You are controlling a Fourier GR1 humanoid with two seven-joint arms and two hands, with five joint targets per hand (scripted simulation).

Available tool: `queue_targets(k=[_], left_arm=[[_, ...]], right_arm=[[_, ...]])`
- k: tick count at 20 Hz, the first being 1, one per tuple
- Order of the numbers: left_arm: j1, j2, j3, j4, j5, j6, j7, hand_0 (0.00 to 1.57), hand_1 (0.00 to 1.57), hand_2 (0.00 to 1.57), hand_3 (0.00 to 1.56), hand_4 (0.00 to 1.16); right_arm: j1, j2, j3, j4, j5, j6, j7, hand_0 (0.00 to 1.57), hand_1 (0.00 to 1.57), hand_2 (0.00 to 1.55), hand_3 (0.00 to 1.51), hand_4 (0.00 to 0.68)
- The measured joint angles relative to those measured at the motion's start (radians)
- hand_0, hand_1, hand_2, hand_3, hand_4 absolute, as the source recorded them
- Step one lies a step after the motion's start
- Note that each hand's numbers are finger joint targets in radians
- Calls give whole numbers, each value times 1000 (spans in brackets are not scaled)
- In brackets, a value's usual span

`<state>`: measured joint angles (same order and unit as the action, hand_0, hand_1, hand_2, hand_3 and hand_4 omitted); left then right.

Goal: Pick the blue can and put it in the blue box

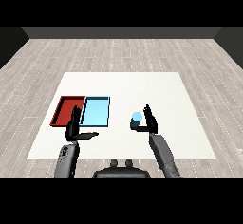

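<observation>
obs: blue can (136, 119) stands upright on the white table (166, 90), to the right of the light blue tray (96, 111) and apart from it. red tray (66, 110) lies touching the blue tray's left edge. can is not in either tray.

my right hand (151, 121) is just beside the can on its right side, fingers pointing up and mostly straight, thumb reaching toward the can's lower part. i read it as open, not yet wrapped round the can. whether palm or thumb already touches the can i cannot tell from this view.

my left hand (76, 129) hangs in front of the near edges of the two trays, fingers straight up, thumb stuck out sideways to the right. open, holding nothing.

step in hand, as i judge it: closing on the can. task barely begun; lift, carry and release all remain.

how to do it well:
- bring the palm flush against the can's side before curling, so the can is not nudged leftward and tipped.
- curl fingers round the middle of the can, not the top rim.
- lift straight up before moving left, to clear the blue tray's wall.
- left hand sits near the path; keep it low and still, or draw it back.
- release over the tray's middle, well off the shared edge with the red tray.
</observation>
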<state>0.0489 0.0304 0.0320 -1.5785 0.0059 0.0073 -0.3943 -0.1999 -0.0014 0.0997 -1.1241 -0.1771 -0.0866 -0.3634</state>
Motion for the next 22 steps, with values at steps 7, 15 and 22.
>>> queue_targets(k=[7, 15, 22], left_arm=[[-25, 3, 8, 17, -14, 18, -3, 0, 0, 0, 0, 0], [-10, 11, 15, 16, -8, 8, -22, 0, 0, 0, 0, 0], [-22, 5, 4, -32, -9, 20, 35, 0, 0, 0, 0, 0]], right_arm=[[-41, 1, 24, 87, -55, -21, -30, 0, 0, 0, 0, 0], [-95, 0, 52, 143, -120, -41, -36, 0, 0, 0, 0, 0], [-129, 1, 93, 232, -185, -44, -99, 0, 0, 0, 0, 0]])
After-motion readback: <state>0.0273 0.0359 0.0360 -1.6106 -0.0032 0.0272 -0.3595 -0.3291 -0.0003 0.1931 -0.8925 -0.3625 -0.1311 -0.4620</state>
